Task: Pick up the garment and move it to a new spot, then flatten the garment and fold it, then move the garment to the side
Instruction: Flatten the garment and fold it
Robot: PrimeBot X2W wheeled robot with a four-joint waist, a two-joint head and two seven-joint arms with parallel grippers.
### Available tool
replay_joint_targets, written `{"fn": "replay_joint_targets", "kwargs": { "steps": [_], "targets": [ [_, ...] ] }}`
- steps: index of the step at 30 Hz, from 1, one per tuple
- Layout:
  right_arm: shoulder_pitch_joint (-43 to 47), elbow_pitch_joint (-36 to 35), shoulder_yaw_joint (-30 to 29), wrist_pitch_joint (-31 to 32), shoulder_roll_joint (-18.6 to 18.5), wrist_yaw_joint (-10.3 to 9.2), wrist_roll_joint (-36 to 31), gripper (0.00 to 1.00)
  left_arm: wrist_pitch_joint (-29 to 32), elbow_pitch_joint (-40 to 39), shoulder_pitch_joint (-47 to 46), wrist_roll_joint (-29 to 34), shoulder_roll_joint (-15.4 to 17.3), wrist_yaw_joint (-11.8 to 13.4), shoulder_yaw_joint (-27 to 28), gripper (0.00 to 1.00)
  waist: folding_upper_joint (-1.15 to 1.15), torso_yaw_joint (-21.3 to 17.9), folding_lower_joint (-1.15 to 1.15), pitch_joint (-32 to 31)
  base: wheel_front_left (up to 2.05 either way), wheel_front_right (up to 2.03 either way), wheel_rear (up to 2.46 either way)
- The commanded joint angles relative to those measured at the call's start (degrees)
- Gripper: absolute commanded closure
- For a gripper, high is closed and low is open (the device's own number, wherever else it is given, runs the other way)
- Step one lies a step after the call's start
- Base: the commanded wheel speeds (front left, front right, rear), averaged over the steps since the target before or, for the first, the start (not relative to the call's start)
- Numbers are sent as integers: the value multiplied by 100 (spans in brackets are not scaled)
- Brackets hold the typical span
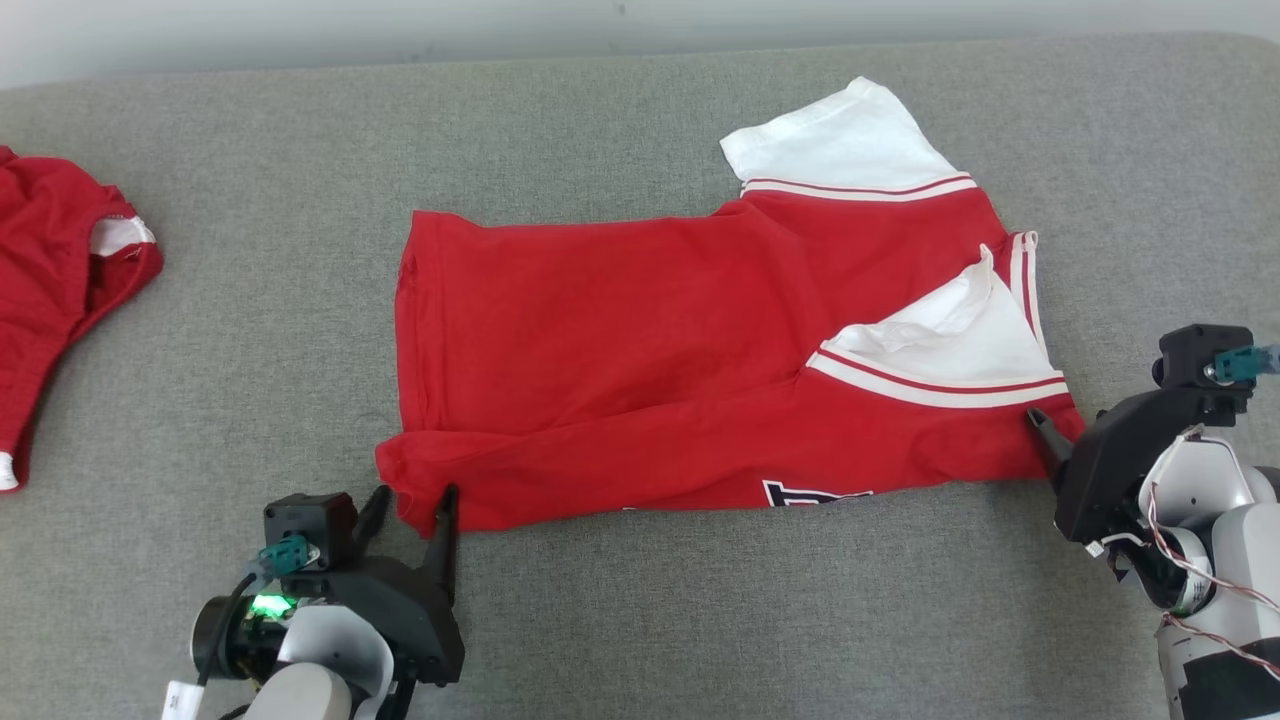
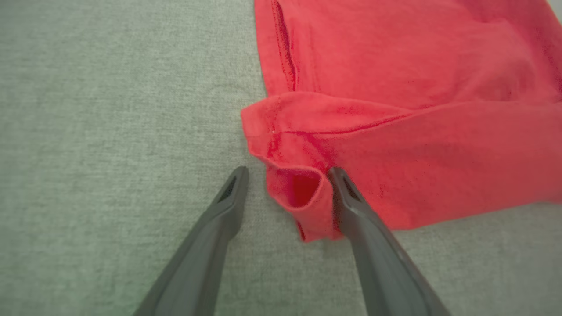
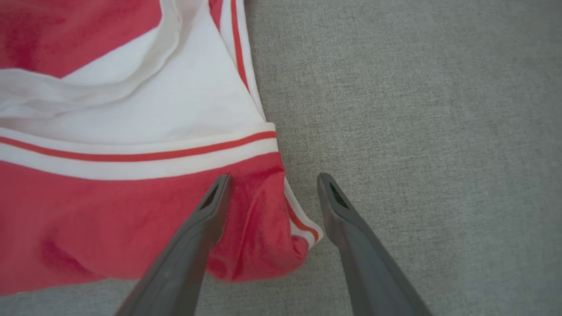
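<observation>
The garment (image 1: 640,340) is a red T-shirt with white, red-striped sleeves, lying on the grey fabric surface with its near edge folded over. My left gripper (image 1: 415,505) stands open at the shirt's near left corner (image 2: 298,193), and that corner lies between its two fingers. My right gripper (image 1: 1050,435) is open at the near right corner (image 3: 263,228), whose red cloth and striped trim sit between the fingers. Neither pair of jaws has closed on the cloth.
A second red garment (image 1: 60,260) lies crumpled at the far left edge. The grey surface (image 1: 700,620) runs bare in front of the shirt and to its right. A pale wall borders the back.
</observation>
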Motion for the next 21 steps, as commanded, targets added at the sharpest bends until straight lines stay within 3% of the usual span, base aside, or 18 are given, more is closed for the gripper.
{"fn": "replay_joint_targets", "kwargs": {
  "steps": [1, 10, 11, 12, 13, 15, 21],
  "targets": [
    [-68, 52, 40, 100, -50, 17, -26, 0, 168, 156, 67, -40, -39, -58, -111, 100, 0, -7, 1, 13, 0, 0, 0],
    [-123, 34, 268, 361, -201, 17, 178, 0, 169, 174, 24, -90, -47, -66, -165, 100, 0, -19, 1, 28, 0, 0, 0],
    [-109, 38, 282, 385, -211, 17, 201, 11, 164, 179, 34, -99, -45, -65, -170, 100, 0, -22, 1, 26, 0, 0, 0],
    [-102, 42, 281, 395, -214, 17, 204, 48, 160, 182, 44, -104, -42, -63, -173, 100, 0, -24, 1, 24, 0, 0, 0],
    [-90, 55, 274, 404, -218, 17, 203, 61, 157, 187, 57, -107, -37, -61, -177, 100, 0, -26, 1, 21, 0, 0, 0],
    [-78, 67, 280, 395, -219, 17, 220, 100, 174, 206, 81, -121, -29, -61, -188, 100, 0, -29, 1, 12, 0, 0, 0],
    [12, 68, 276, 304, -193, 17, 321, 100, 167, 241, 168, -163, 12, -51, -179, 100, 0, -35, 1, -65, 0, 0, 0]
  ]
}}
